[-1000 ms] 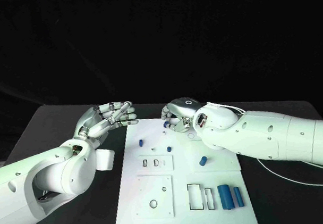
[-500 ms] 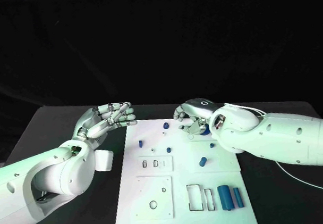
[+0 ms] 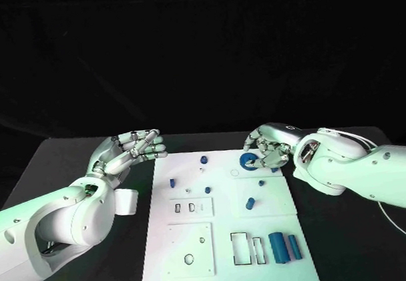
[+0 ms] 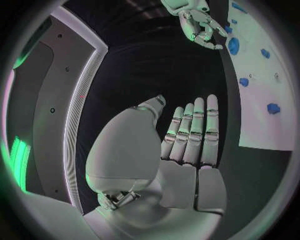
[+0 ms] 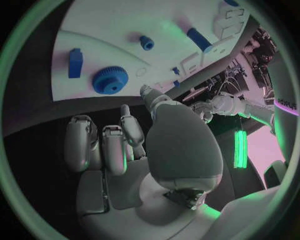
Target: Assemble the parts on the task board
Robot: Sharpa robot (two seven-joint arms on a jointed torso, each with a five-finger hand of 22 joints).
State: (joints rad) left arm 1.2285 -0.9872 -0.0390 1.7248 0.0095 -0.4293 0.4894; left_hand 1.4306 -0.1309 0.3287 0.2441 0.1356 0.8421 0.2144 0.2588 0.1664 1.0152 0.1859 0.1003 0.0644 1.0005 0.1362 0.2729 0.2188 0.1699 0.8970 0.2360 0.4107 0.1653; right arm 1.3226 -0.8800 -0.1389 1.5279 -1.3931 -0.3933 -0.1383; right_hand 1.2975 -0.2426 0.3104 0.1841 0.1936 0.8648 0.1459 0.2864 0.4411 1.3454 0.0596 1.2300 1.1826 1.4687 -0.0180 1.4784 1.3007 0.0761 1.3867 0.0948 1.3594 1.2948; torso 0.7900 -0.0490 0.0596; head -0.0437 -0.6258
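On the black bench (image 3: 69, 160) lies the white rectangular task board (image 3: 228, 245) with small blue plastic parts on it. The right robot hand (image 3: 267, 149) hovers at the board's far right corner, fingers apart and holding nothing, just beside a round blue toothed gear (image 3: 248, 159). The left robot hand (image 3: 131, 149) is off the board's far left corner, fingers extended, empty.

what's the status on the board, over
Left hand open, beside white task board. Right hand empty, fingers by round blue toothed gear. Nothing in the way.
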